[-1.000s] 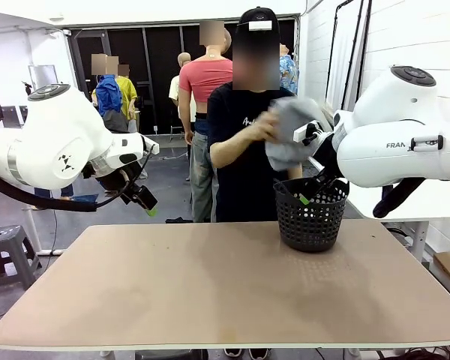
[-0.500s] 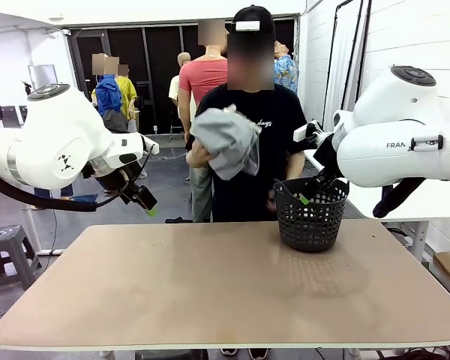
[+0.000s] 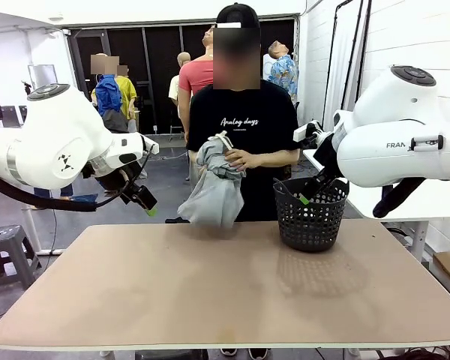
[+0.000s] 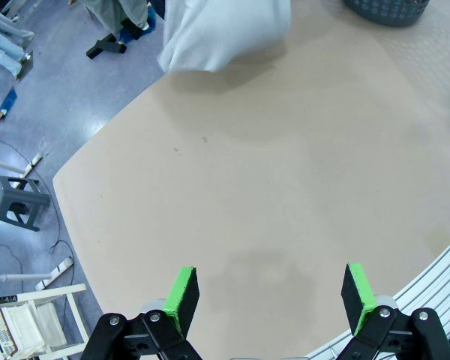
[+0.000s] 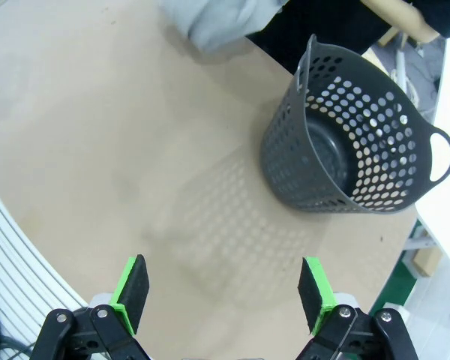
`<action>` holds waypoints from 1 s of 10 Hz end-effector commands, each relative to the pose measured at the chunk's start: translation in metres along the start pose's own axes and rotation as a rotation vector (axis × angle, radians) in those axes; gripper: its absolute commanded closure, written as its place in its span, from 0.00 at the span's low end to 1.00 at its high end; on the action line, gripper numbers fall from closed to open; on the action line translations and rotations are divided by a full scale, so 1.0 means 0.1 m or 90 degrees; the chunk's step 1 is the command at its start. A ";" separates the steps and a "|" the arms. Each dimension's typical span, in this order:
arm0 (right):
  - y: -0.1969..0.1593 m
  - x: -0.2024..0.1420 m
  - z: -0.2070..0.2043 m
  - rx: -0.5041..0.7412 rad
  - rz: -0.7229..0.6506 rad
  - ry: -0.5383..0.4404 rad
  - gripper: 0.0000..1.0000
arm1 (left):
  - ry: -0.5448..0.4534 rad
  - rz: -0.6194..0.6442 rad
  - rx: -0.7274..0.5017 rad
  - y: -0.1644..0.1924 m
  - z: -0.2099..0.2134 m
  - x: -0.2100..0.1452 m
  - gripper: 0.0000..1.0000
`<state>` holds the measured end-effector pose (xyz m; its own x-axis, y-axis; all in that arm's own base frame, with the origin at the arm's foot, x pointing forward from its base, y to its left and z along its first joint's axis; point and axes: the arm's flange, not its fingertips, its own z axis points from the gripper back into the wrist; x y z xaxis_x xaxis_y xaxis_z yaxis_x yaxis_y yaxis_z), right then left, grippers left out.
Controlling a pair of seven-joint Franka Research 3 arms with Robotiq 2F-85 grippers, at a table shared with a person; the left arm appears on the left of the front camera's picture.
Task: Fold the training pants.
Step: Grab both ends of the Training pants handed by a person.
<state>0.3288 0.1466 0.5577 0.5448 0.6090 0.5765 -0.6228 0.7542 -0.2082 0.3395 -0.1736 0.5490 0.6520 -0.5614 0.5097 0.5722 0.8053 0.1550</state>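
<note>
A person at the far side holds the light grey training pants (image 3: 212, 187) bunched in both hands, their lower end hanging just over the table's far edge. The pants show as a pale bundle (image 4: 223, 30) at the top of the left wrist view and as a grey fold (image 5: 225, 21) at the top of the right wrist view. My left gripper (image 3: 145, 204) hangs raised at the left, off the table's far left corner, open and empty (image 4: 268, 296). My right gripper (image 3: 309, 193) is raised beside the basket, open and empty (image 5: 223, 292).
A black mesh basket (image 3: 310, 217) stands empty at the table's far right (image 5: 360, 150). The tan tabletop (image 3: 225, 292) lies bare in front of it. A grey stool (image 4: 16, 202) stands on the floor to the left.
The person lifted the pants out over the basket, carried them leftward across their chest and lowered them toward the table's far edge. Both arms stayed still.
</note>
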 end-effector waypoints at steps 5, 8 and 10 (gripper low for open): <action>0.00 -0.01 -0.01 0.006 0.001 -0.001 0.00 | 0.000 -0.005 -0.004 0.00 -0.01 0.00 0.00; 0.00 -0.01 -0.01 0.006 0.001 -0.001 0.00 | 0.000 -0.005 -0.004 0.00 -0.01 0.00 0.00; 0.00 -0.01 -0.01 0.006 0.001 -0.001 0.00 | 0.000 -0.005 -0.004 0.00 -0.01 0.00 0.00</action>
<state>0.3288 0.1466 0.5577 0.5448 0.6090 0.5765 -0.6228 0.7542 -0.2082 0.3395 -0.1736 0.5490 0.6520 -0.5614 0.5097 0.5722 0.8053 0.1550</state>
